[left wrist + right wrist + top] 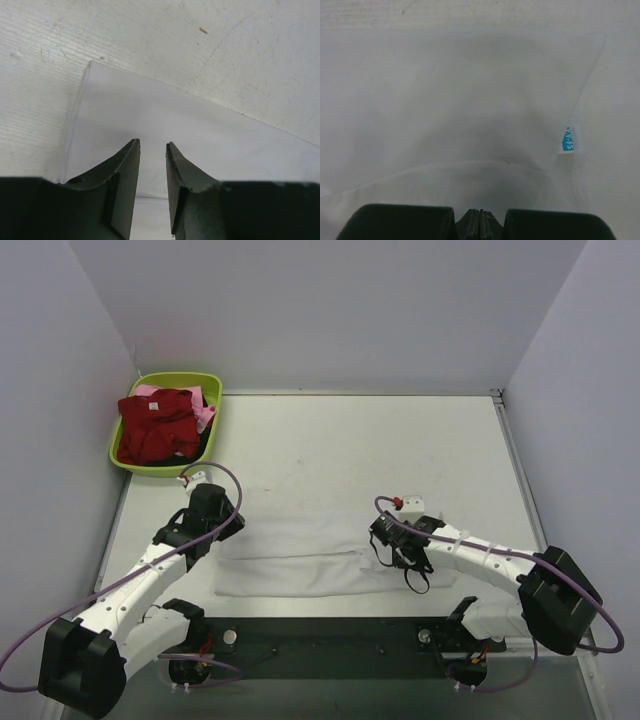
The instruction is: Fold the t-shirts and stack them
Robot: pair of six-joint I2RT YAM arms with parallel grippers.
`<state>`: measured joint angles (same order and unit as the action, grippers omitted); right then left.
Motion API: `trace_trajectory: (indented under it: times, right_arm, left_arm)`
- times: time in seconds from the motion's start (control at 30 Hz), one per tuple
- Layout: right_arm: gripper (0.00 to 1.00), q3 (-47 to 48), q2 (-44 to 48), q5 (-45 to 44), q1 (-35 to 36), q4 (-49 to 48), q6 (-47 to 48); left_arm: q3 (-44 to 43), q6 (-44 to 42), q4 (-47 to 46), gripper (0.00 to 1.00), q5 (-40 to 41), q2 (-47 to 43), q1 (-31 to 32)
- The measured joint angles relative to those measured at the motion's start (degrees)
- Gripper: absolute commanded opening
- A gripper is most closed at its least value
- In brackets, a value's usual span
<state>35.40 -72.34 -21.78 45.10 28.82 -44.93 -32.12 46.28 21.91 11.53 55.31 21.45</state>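
Observation:
A large white t-shirt (pixel 300 558) lies folded into a flat band across the near middle of the table. My left gripper (pixel 226 529) hovers over its left end. Its fingers stand apart with nothing between them, and the shirt's corner (pixel 200 130) lies under my left gripper (pixel 153 144). My right gripper (pixel 386 543) sits at the shirt's right end. In the right wrist view, my right gripper (pixel 480 212) is shut, just above the white cloth (pixel 470 100). A small blue neck label (pixel 567 139) shows to its right. A dark red t-shirt (pixel 158 425) and a pink t-shirt (pixel 205 418) lie crumpled in the basin.
The lime-green plastic basin (pixel 165 380) stands at the table's far left corner. Grey walls enclose the table on three sides. Bare white tabletop (pixel 380 450) stretches beyond the white shirt. A dark strip with the arm bases (pixel 330 635) runs along the near edge.

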Motion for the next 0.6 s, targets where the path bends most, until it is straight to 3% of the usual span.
trace_trajectory:
  times: [0.6]
  right_arm:
    - [0.0, 1.07, -6.08, 2.05, 19.85, -1.44, -6.84]
  left_arm:
    - [0.55, 0.0, -0.11, 0.38, -0.02, -0.02, 0.0]
